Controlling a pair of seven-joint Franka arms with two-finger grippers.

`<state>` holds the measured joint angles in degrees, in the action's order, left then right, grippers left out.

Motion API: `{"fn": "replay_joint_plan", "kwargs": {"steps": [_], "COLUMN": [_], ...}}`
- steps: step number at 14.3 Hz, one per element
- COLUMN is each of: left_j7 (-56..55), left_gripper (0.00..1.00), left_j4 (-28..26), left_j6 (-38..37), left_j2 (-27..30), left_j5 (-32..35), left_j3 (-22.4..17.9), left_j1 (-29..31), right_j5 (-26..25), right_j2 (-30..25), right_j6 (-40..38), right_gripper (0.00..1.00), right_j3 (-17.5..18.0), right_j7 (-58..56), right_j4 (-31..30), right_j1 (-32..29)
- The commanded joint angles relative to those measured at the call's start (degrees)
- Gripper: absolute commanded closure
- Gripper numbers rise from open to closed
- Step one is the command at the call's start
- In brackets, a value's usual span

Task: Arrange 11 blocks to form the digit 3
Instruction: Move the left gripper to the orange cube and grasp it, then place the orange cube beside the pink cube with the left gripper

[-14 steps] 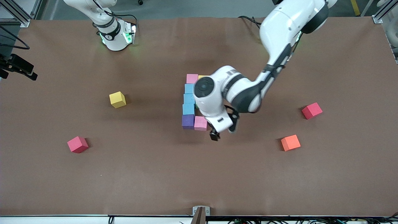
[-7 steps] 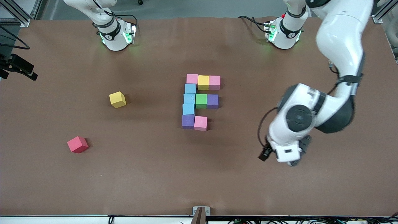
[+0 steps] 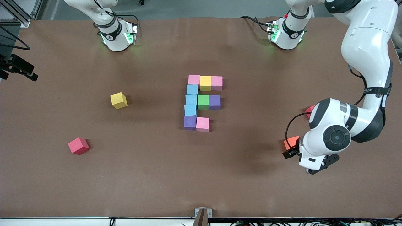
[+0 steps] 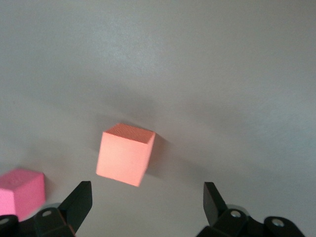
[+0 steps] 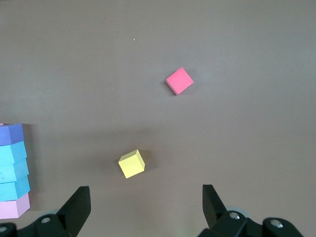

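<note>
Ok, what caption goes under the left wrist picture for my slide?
Open left gripper hovering over the orange block, a red block beside it.

Even, soft overhead light; faint diffuse shadows on the matte brown counter (image 3: 150, 175); the left wrist view looks washed-out and hazy.
</note>
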<state>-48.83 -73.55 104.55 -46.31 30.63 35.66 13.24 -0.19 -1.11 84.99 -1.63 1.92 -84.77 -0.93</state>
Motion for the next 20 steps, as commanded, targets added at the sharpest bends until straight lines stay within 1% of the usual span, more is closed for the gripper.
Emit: {"fn": "replay_joint_plan", "kwargs": {"steps": [1, 2, 3, 5, 7, 13, 14, 15, 16, 18, 19, 20], "left_j7": [4.43, 5.23, 5.32, 5.5, 5.41, 4.71, 4.53, 4.53, 4.53, 3.92, 2.35, -1.41], "left_gripper": [0.01, 0.01, 0.01, 0.01, 0.01, 0.01, 0.01, 0.04, 0.13, 0.43, 0.57, 0.73], "left_j4": [-10.0, -14.29, -17.12, -18.99, -20.04, -20.84, -20.93, -20.93, -20.93, -20.84, -20.75, -20.67], "left_j6": [6.52, 11.86, 16.26, 20.42, 22.19, 23.33, 23.42, 23.42, 23.34, 23.33, 23.33, 23.33], "left_j2": [4.37, 5.51, 5.87, 4.57, 3.86, 1.05, 0.52, 0.34, 0.25, 0.34, 0.51, 0.69], "left_j5": [3.11, 3.64, 3.82, 6.09, 8.3, 8.39, 8.39, 8.39, 8.39, 7.43, 6.64, 5.67], "left_j3": [0.81, 0.9, 0.81, 0.73, 0.64, 0.46, 0.37, 0.37, 0.37, 0.37, 0.46, 0.64], "left_j1": [4.06, 5.55, 6.52, 7.85, 8.9, 9.26, 9.26, 9.34, 9.34, 9.0, 8.65, 8.29], "right_j5": [0.1, 0.1, 0.1, 0.1, 0.1, 0.1, 0.1, 0.1, 0.1, 0.1, 0.1, 0.1], "right_j2": [0.14, 0.14, 0.14, 0.14, 0.14, 0.14, 0.14, 0.14, 0.14, 0.14, 0.14, 0.14], "right_j6": [-0.09, -0.09, -0.09, 0.0, 0.0, 0.0, 0.0, 0.0, 0.0, 0.0, 0.0, 0.0], "right_gripper": [0.0, 0.0, 0.0, 0.0, 0.0, 0.0, 0.0, 0.0, 0.0, 0.0, 0.0, 0.0], "right_j3": [0.49, 0.49, 0.49, 0.49, 0.49, 0.49, 0.49, 0.49, 0.49, 0.49, 0.49, 0.49], "right_j7": [0.1, 0.1, 0.1, 0.1, 0.1, 0.1, 0.1, 0.1, 0.1, 0.1, 0.1, 0.1], "right_j4": [0.48, 0.48, 0.48, 0.48, 0.48, 0.48, 0.48, 0.48, 0.48, 0.48, 0.48, 0.48], "right_j1": [-0.56, -0.56, -0.56, -0.56, -0.56, -0.56, -0.56, -0.56, -0.56, -0.56, -0.56, -0.56]}}
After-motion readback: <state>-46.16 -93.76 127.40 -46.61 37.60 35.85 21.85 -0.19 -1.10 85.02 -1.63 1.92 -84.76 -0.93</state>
